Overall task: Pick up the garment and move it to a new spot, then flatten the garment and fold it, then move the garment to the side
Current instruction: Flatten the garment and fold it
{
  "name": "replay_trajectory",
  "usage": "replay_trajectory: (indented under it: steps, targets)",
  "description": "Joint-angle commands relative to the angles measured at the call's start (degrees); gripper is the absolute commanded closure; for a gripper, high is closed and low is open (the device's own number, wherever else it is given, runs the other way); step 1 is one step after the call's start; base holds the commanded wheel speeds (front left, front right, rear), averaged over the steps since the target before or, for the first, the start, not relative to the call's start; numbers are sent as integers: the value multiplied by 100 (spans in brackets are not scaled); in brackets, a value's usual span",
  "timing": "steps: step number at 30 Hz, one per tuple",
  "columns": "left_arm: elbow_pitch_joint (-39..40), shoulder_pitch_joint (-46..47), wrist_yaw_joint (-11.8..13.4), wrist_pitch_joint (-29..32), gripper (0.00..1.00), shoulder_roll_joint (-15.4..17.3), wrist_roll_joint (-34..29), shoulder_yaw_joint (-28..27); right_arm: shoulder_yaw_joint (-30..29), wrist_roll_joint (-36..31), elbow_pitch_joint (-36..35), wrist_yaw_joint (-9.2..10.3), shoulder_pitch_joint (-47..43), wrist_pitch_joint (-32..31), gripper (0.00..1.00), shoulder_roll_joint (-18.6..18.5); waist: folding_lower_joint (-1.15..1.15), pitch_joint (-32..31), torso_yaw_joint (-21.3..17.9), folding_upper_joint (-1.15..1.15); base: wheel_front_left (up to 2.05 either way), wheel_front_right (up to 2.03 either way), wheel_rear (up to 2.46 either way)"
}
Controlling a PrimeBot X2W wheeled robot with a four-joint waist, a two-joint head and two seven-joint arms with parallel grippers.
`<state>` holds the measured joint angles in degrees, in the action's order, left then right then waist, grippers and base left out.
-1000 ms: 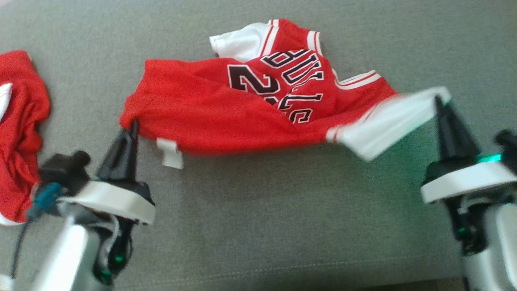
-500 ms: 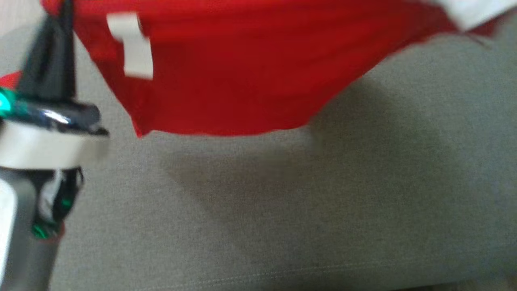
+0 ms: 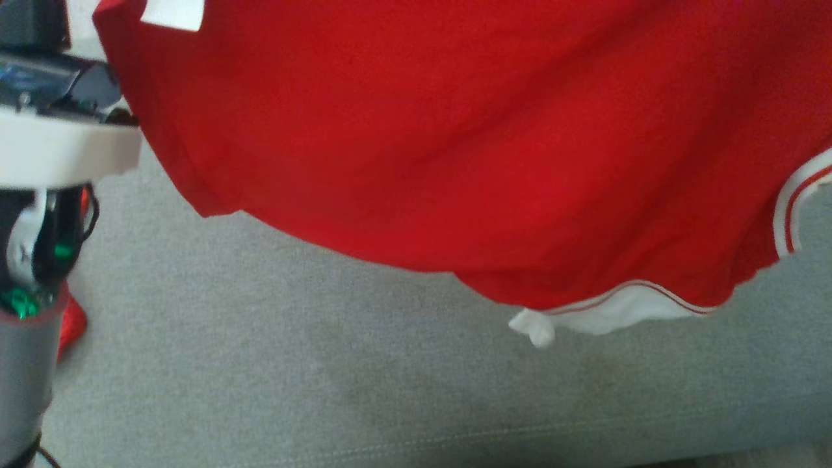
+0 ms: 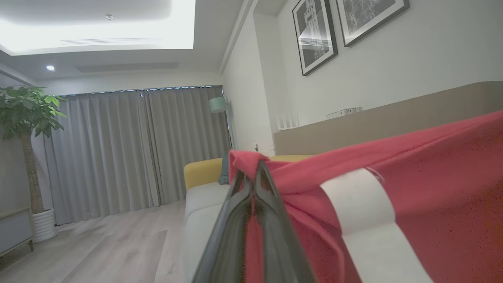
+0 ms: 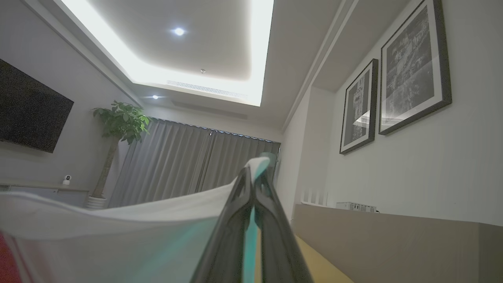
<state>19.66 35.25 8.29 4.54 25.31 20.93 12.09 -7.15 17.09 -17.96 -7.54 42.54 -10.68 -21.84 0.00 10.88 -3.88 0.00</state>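
Garment [image 3: 455, 143], a red jersey with white trim, hangs in the air above a grey sofa [image 3: 325, 390], held up at two corners. From the head camera it spreads across the upper part of the view. Its lower edge sags toward the seat without clearly touching it. The lowest part is a white sleeve [image 3: 611, 312] edged with a thin red stripe. A white label [image 3: 172, 13] shows on the cloth near the top left.

The left gripper [image 4: 255, 167] is seen from its own wrist camera. Its two dark fingers are pressed together on a bunched red corner of the garment, with the label just to their right. The right gripper [image 5: 253, 173], seen from its wrist camera, is pinched tight on a white edge of the garment. From there the white cloth stretches away to that view's left.

The left arm [image 3: 58, 149], with its pale collar, stands at the head view's left edge, just beside the garment. Below it a scrap of red cloth [image 3: 71, 325] lies on the sofa.

Behind are grey curtains [image 4: 129, 145], a potted plant [image 4: 27, 114] and framed pictures [image 5: 412, 67] on the wall.
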Motion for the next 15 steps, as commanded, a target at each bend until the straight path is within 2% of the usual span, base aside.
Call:
replay_trajectory:
  steps: [1, 9, 10, 15]
  targets:
    - [16, 417, -43, 49, 100, 190, 76, -230, 122, 71, -29, 5, 242, -32, 100, -69, 0, 87, 8, 0, 0, 0, 0]
    - [-1499, 1748, -412, -218, 100, -143, 231, 29, 675, 251, 1290, 5, 1354, 399, 100, -2, 0, 552, 67, 0, 0, 0, 0]
    - [-1499, 1748, -412, -218, 100, -143, 231, 29, 675, 251, 1290, 5, 1354, 399, 100, -2, 0, 552, 67, 0, 0, 0, 0]
    - [-2906, 2715, -579, -778, 100, -452, 225, 88, 1146, 263, 2419, 5, 2314, 906, 100, 116, 0, 691, 99, 0, 0, 0, 0]
